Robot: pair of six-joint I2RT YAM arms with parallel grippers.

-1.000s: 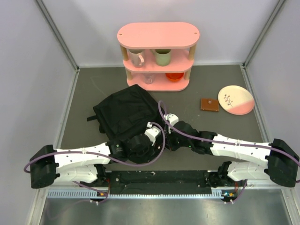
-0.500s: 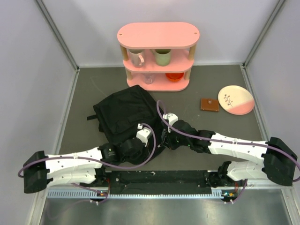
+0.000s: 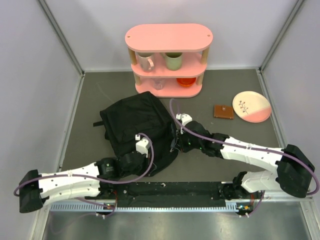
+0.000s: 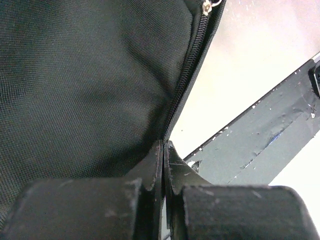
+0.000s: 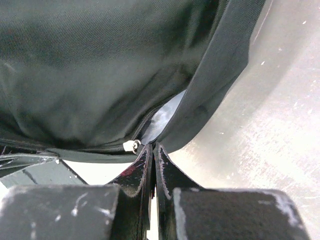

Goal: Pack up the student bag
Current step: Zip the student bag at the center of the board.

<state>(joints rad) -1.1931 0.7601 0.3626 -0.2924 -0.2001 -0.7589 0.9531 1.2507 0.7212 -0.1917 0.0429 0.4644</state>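
The student bag, a floppy black fabric backpack, lies left of the table's middle, in front of the shelf. My left gripper is at the bag's near edge. In the left wrist view its jaws are shut on the bag's zipper edge, with black fabric filling the left of the view. My right gripper is at the bag's right near corner. In the right wrist view its jaws are shut on the bag's edge beside a silver zipper pull, where the zipper gapes a little.
A pink shelf at the back holds two mugs, a glass and an orange bowl. A brown wallet and a pink plate lie at the right. A black rail runs along the near edge.
My left arm has drawn back to the left, its gripper sliding left along the bag's near edge. My right gripper has shifted slightly farther. The bag's near corner has spread out.
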